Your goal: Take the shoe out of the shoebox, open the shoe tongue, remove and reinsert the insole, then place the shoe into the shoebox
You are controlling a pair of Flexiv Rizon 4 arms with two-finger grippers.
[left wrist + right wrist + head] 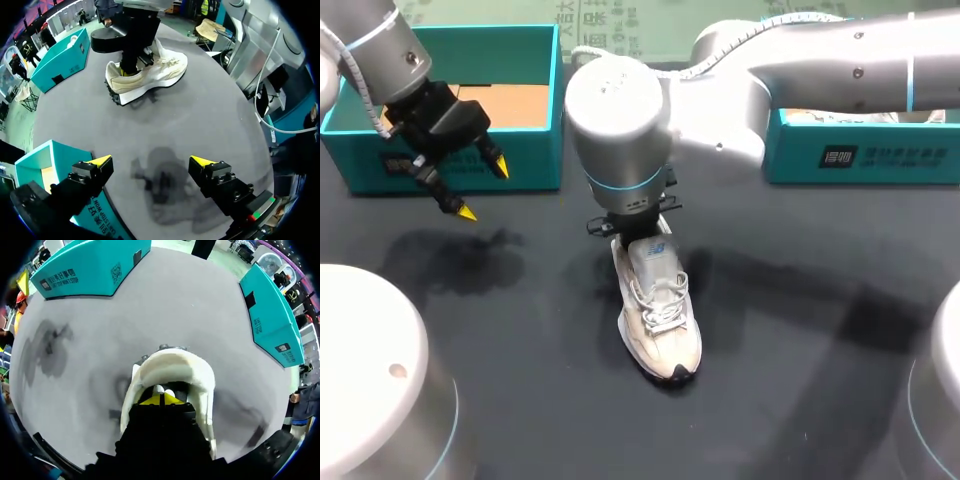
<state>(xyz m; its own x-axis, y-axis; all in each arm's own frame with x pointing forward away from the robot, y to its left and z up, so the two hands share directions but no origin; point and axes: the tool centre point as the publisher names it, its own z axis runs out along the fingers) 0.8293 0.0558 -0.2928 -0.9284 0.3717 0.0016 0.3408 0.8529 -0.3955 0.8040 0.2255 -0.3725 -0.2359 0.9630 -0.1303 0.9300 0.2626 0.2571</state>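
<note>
Right wrist view gives you what the head view's arm hides: the right gripper (161, 399) has its yellow tips pressed together inside the shoe's (172, 362) opening. You cannot tell whether they pinch anything. The shoe stands upright mid-table, toe toward the near edge. Your left gripper (480, 188) hangs wide open and empty, well left of it. On the dark table (540, 400), the left shoebox (535, 160) sits far left and the right shoebox (880, 160) far right.

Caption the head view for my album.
Right hand planted in the heel opening of the white shoe; left hand hangs open before a teal shoebox.
</note>
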